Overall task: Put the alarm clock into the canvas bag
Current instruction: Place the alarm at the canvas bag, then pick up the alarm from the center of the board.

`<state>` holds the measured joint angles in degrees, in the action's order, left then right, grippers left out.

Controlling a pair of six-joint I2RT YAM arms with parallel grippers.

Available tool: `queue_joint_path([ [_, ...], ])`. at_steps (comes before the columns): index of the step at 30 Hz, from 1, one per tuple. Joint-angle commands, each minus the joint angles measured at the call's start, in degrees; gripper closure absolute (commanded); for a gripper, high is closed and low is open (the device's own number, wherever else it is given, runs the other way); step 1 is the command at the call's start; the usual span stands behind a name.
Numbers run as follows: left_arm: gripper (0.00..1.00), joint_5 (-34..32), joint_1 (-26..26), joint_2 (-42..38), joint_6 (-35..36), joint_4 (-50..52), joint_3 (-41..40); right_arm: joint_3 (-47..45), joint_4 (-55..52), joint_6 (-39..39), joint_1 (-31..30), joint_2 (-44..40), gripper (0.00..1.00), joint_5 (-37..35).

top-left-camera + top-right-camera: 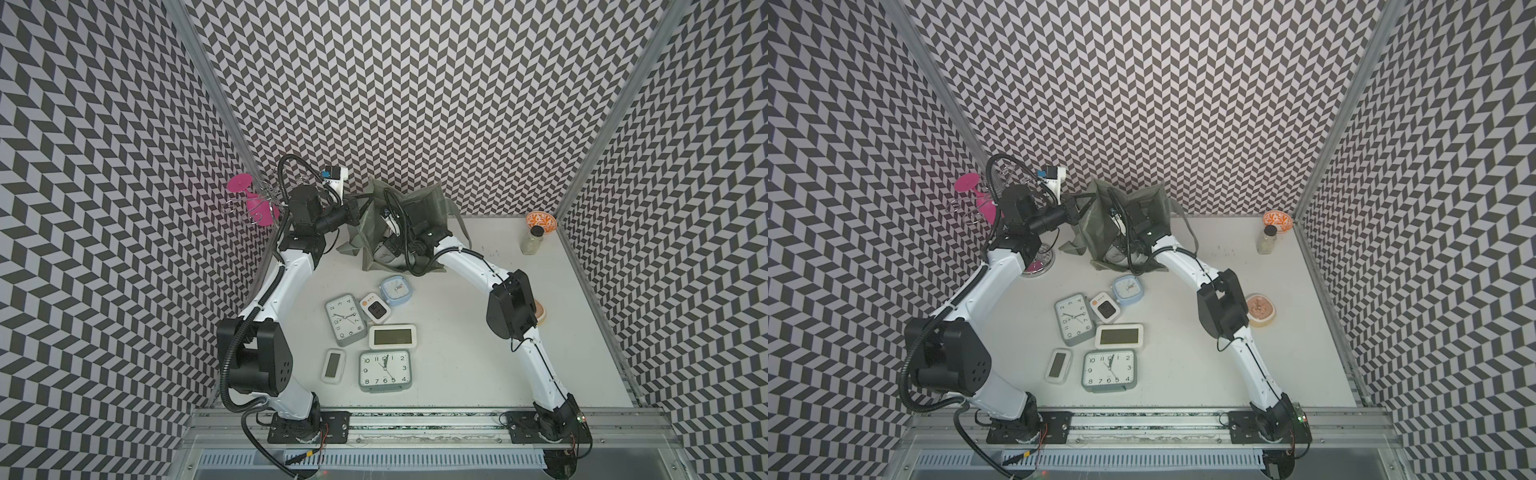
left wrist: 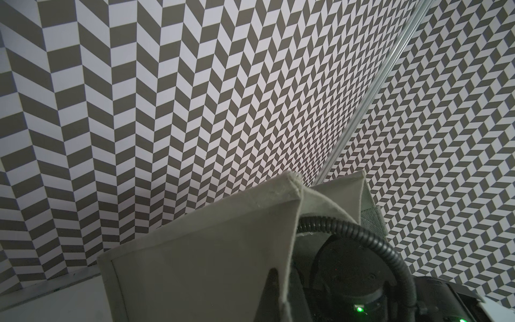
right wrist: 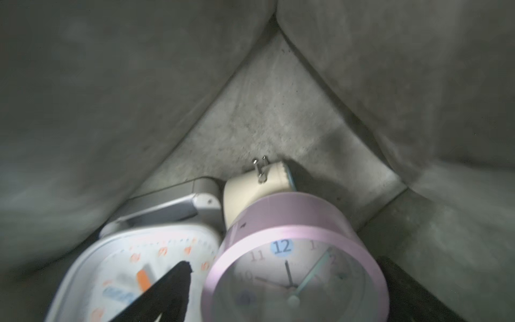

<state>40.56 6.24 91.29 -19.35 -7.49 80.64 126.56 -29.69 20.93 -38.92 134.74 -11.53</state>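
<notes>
Left hand [image 1: 356, 206] clenched on the rim of the canvas bag [image 1: 428, 203]. The bag stands at the back of the worktop [image 1: 457, 332]. Right hand [image 3: 285, 263] down inside the bag, fingers spread wide, released. Pink alarm clock [image 3: 295, 281] lies on the bag floor between them, against a white clock [image 3: 133, 264] and a grey clock [image 3: 167, 203].

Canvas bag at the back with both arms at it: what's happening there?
The left gripper is clamped on the rim of the canvas bag, holding it open. The right gripper is down inside the bag, jaws wide open over a pink alarm clock that lies there beside a white clock. Six more clocks wait on the table.
</notes>
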Motion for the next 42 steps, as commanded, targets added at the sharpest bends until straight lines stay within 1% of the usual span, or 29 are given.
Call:
queue_joint_path([
  [1, 1.0, 0.1, -0.1, -3.3, 0.5, -4.7, 1.8, -4.3, 4.1, -0.7, -2.8, -9.2, 0.01, -0.5],
  [6, 1.0, 0.0, -0.1, -3.3, 0.7, -4.6, 1.8, -12.4, 7.2, -3.1, -4.8, -17.7, 0.01, -2.7],
  [15, 1.0, 0.0, -0.7, -3.1, 0.5, -4.6, 1.6, -28.7, 11.9, -8.6, -6.8, -35.0, 0.01, -0.9],
  [18, 1.0, 0.0, -0.8, -2.9, 0.5, -4.6, 1.6, -35.6, 13.7, -10.6, -7.5, -42.1, 0.0, 1.6],
  [23, 1.0, -0.5, -1.1, -2.7, 0.5, -4.1, 1.6, -48.7, 15.4, -12.5, -7.5, -54.1, 0.0, 10.3],
  [26, 1.0, -3.0, -1.5, -2.4, 0.5, -3.0, 1.8, -54.9, 14.9, -12.9, -7.6, -58.4, 0.0, 13.0],
  [30, 1.0, -4.4, -2.8, -1.8, -1.2, -3.3, 1.8, -60.6, 13.7, -15.8, -7.6, -60.0, 0.0, 13.7],
  [34, 1.0, -4.3, -4.3, -1.1, -2.7, -4.9, 1.2, -65.2, 13.3, -15.7, -7.5, -59.5, 0.0, 16.7],
  [36, 1.0, -3.9, -5.0, -0.7, -3.0, -5.8, 1.0, -66.6, 13.5, -13.9, -7.6, -58.6, 0.02, 19.2],
  [39, 1.0, -3.8, -5.8, -0.3, -3.0, -6.3, 0.7, -68.0, 13.5, -8.1, -7.6, -56.1, 0.11, 25.8],
  [42, 1.0, -3.3, -6.2, 0.0, -3.0, -6.8, 0.5, -68.6, 13.5, -2.8, -7.6, -52.9, 0.17, 29.0],
])
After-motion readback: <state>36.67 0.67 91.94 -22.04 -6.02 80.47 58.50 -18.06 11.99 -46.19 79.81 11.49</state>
